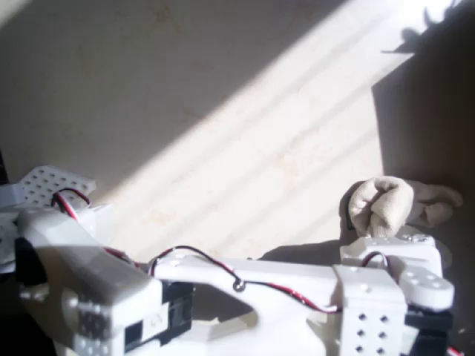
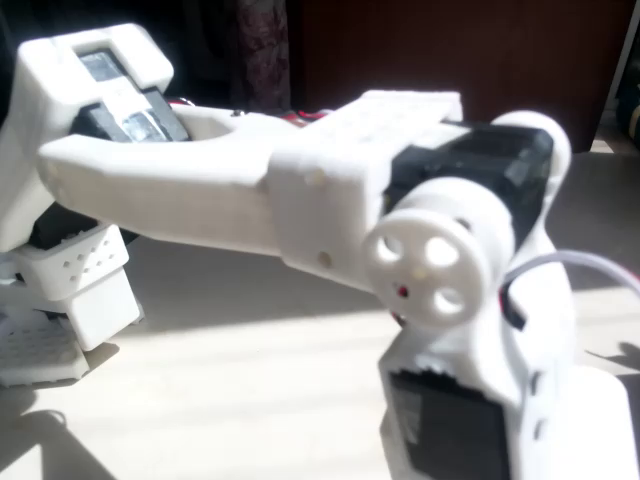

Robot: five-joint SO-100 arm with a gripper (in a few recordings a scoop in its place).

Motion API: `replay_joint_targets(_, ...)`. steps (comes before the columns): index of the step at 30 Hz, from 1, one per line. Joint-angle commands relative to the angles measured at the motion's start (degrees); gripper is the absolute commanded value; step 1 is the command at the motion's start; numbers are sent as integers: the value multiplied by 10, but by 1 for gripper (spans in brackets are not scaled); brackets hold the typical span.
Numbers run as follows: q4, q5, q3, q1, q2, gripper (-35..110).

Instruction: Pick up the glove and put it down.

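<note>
Where the overhead view is read from its left edge, a perforated white plate point(image 1: 46, 185) is seen first, beside the white arm point(image 1: 245, 285), which is stretched across the bottom of the picture with red and black wires point(image 1: 193, 256) laid along it. A broad band of sunlight is cast over the pale table point(image 1: 223, 126). At the right, the glove point(image 1: 393, 206) is bunched just above the arm's wrist. The gripper is not closed on it.
</note>
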Motion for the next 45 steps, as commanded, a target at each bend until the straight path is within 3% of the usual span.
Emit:
replay_joint_targets(1, 3, -4, -18, -2, 13, 29)
replay_joint_targets(11, 17, -3, -18, -5, 80, 28)
replay_joint_targets(21, 43, 5, -18, -121, 150, 28)
replay_joint_targets(29, 41, 14, -13, -200, 134, 28)
replay_joint_targets(45, 2, 28, -18, -205, 29, 28)
